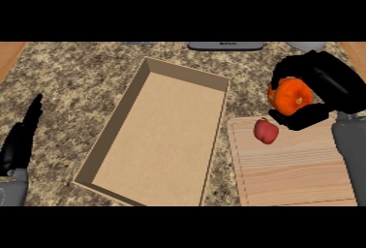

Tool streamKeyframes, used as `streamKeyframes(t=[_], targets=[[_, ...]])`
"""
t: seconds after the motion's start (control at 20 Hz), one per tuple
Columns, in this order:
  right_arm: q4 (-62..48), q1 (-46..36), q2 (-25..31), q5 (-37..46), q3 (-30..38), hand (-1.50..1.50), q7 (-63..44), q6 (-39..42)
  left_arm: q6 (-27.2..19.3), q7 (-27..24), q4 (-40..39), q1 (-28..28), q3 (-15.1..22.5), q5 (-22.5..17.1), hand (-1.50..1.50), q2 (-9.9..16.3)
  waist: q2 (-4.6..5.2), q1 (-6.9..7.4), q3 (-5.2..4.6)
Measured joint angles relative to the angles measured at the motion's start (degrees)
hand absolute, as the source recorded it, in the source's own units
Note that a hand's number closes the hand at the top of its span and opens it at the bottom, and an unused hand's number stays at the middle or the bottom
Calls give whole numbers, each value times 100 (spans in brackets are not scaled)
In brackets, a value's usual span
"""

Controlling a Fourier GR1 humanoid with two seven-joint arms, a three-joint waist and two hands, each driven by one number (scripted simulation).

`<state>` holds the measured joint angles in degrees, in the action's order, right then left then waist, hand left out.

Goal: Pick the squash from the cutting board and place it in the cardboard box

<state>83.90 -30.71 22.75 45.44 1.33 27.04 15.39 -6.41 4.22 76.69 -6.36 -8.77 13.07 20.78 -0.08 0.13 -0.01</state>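
Observation:
The orange squash (289, 96) hangs above the far edge of the wooden cutting board (297, 169), with my right hand (325, 82) curled round it from the right. Part of the squash is hidden by the black fingers. The long cardboard box (160, 135) lies open in the middle of the counter, to the left of the board, and nothing shows inside it. My left hand (18, 143) rests open at the left edge, fingers pointing up, far from the box and the board.
A red pepper-like fruit (266, 131) lies on the board's far left corner, just below the held squash. A dark appliance edge (225, 46) shows at the counter's back. Wooden strips border the granite counter at both upper corners.

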Motion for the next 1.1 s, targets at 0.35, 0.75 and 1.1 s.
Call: streamKeyframes(t=[0.35,0.75,1.1], targets=[[720,-482,-766,-531,-264,150,-1071,927,49,-221,-157,41,-113,-4,0,11,-6,-4,-2],[329,-1473,-1958,-851,-612,150,-2699,953,161,-91,27,64,-139,-13,0,21,1,59,-2],[-869,-2384,-2217,-1612,-1324,150,-3581,74,110,69,-2,-124,-45,121,0,-106,18,103,-3]])
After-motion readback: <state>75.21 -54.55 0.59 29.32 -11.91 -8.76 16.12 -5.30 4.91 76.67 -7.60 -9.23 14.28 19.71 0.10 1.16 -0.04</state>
